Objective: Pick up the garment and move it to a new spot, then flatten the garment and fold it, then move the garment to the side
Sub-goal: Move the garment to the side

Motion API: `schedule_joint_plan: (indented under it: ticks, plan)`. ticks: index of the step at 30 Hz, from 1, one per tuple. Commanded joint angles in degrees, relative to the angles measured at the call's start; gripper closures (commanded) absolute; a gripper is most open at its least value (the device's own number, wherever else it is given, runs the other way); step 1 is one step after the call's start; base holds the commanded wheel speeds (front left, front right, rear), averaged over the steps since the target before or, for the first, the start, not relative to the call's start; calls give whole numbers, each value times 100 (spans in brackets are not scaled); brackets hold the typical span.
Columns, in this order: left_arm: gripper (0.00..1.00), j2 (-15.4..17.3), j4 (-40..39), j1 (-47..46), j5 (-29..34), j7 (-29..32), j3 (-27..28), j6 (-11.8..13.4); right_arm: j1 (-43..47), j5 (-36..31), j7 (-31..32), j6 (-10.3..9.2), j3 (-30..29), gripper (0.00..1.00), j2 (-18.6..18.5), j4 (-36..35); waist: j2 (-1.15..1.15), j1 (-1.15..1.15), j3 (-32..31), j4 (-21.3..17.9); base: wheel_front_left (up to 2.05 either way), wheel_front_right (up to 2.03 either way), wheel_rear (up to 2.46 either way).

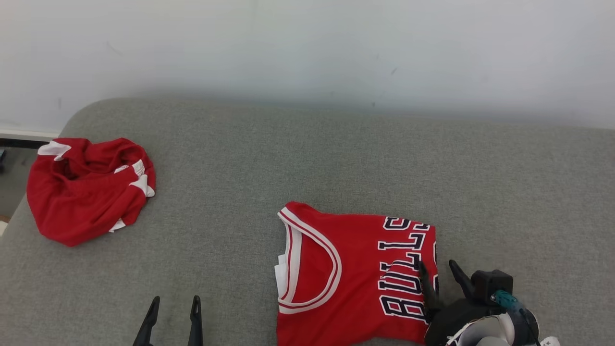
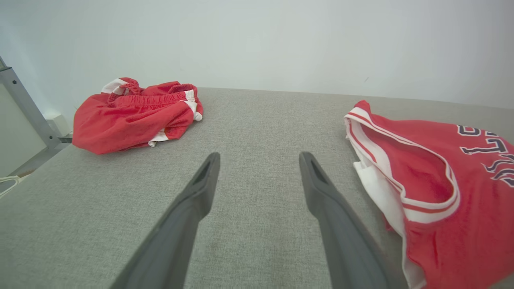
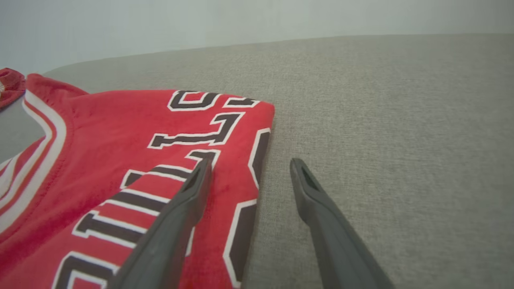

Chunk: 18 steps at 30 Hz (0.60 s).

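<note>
Nearest, left tool [image 1: 175, 300], fingers apart, over bare grey desk [image 1: 336, 158], near the collar of the red jersey [image 1: 355, 269]. Right tool [image 1: 436, 264], fingers apart, straddling that jersey's right edge: one finger above the lettering, one above the desk. Jersey folded, flat, front centre. Farther left, crumpled red shorts [image 1: 86, 192] at the desk's edge. White wall [image 1: 307, 48] behind.

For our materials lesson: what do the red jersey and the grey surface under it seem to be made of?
Jersey: probably a soft knit synthetic, matte; it lies limp and folded, with a slightly fuzzy face and flat applied letters. Surface: likely woven upholstery fabric, matte; a fine heathered weave shows.
</note>
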Motion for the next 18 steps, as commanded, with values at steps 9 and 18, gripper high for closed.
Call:
schedule_joint_plan:
  ticks: [9,18]
  plan:
    - [0,3,37,-124,-53,-14,-11,19,-435,869,7,-10,515,0,2,1037,0,-1,101,109,0,0,0]
    - [0,2,45,-188,-101,-14,-36,47,-700,1198,6,-10,940,100,2,1274,0,-1,147,60,0,0,0]
